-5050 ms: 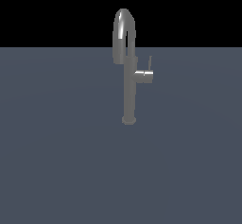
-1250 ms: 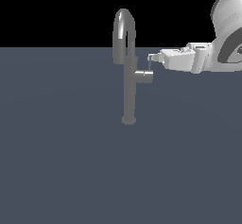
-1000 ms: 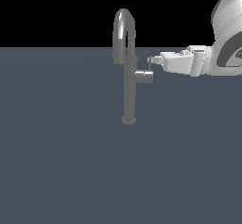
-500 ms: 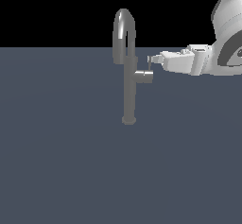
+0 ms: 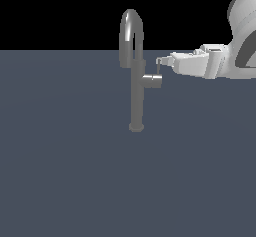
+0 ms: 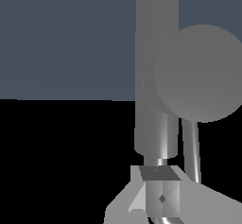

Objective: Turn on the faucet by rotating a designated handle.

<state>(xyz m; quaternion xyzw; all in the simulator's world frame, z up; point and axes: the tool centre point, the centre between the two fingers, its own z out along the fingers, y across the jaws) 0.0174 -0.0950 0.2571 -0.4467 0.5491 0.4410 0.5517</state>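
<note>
**Gripper at the faucet handle**

Exterior view: a flat grey-blue surface (image 5: 65, 171) under a black background. The faucet (image 5: 136, 96) stands upright near the centre; its handle (image 5: 152, 80) juts toward the exterior view's right. The gripper (image 5: 161, 62) reaches in from that side, its tip at the thin lever above the stub.

Wrist view: the handle's round end (image 6: 203, 74) looms close before the column. Whether the gripper's fingers (image 6: 158, 194) are parted or closed cannot be told.

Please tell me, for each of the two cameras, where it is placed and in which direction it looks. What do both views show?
Exterior view: off the arm, side-on to the upright faucet; the arm enters from the exterior view's right, gripper just above the handle.
Wrist view: on the wrist, very close, facing the handle's round end; a gripper finger shows.
Shared: faucet, handle, gripper.
</note>
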